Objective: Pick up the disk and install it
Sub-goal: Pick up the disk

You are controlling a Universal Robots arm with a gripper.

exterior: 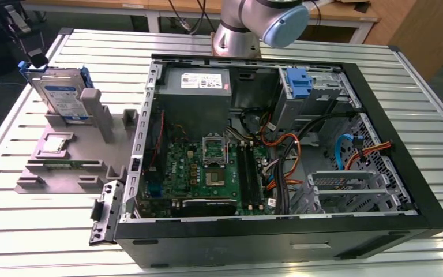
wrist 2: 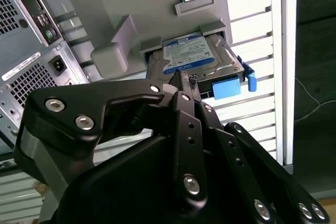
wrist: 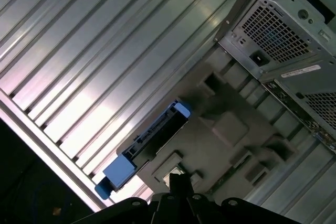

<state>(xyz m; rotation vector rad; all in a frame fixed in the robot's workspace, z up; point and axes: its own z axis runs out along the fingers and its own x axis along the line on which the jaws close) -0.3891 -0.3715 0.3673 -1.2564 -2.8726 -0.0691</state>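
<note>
The disk (exterior: 58,95) stands on edge in a slot of the grey fixture (exterior: 75,167) at the exterior view's left; it is silver-grey with a white-and-blue label and a blue caddy. In the second wrist view the disk (wrist 2: 194,56) lies just beyond my gripper (wrist 2: 181,85), whose black fingers meet at a point with nothing between them. In the first wrist view the disk (wrist: 152,140) shows edge-on, with my gripper (wrist: 176,179) high over the fixture (wrist: 226,129) beside it. Gripper and disk do not touch.
An open computer case (exterior: 283,144) lies on the slatted metal table (exterior: 21,231), right of the fixture. Inside are a grey power supply (exterior: 198,81), a motherboard (exterior: 206,167), cables and a drive bay with a blue caddy (exterior: 302,83). A processor chip (exterior: 56,144) rests on the fixture.
</note>
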